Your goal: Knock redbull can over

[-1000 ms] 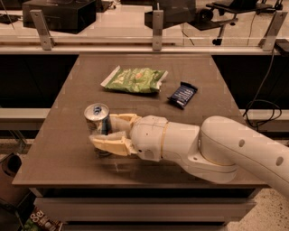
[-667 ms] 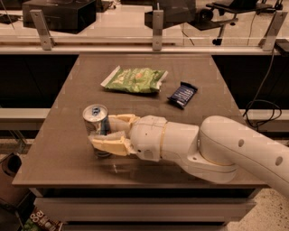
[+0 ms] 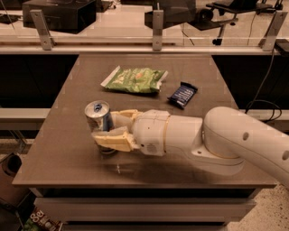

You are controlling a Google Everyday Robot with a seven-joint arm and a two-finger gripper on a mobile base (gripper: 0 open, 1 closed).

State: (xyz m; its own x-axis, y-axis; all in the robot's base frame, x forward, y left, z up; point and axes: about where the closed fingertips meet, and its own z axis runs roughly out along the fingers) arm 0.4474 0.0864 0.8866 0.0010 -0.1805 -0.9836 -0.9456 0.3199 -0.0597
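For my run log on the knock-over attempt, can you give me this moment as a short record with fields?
target: redbull can, standing near the table's front left, not yet knocked over
gripper: gripper low at the can's body, arm reaching in from the picture's right
other items: green snack bag and dark blue bar, farther back, apart from the can
surface: brown table

Brown table (image 3: 67, 162) fills centre. 12 o'clock: metal rail (image 3: 113, 47) with upright posts, dark cabinet (image 3: 58, 13) beyond. 1 o'clock: office chair base (image 3: 219, 20). 3 o'clock: hanging black cable (image 3: 266, 90). 5 o'clock: speckled floor (image 3: 266, 212). Gripper (image 3: 104, 127) over table's 8 o'clock region.
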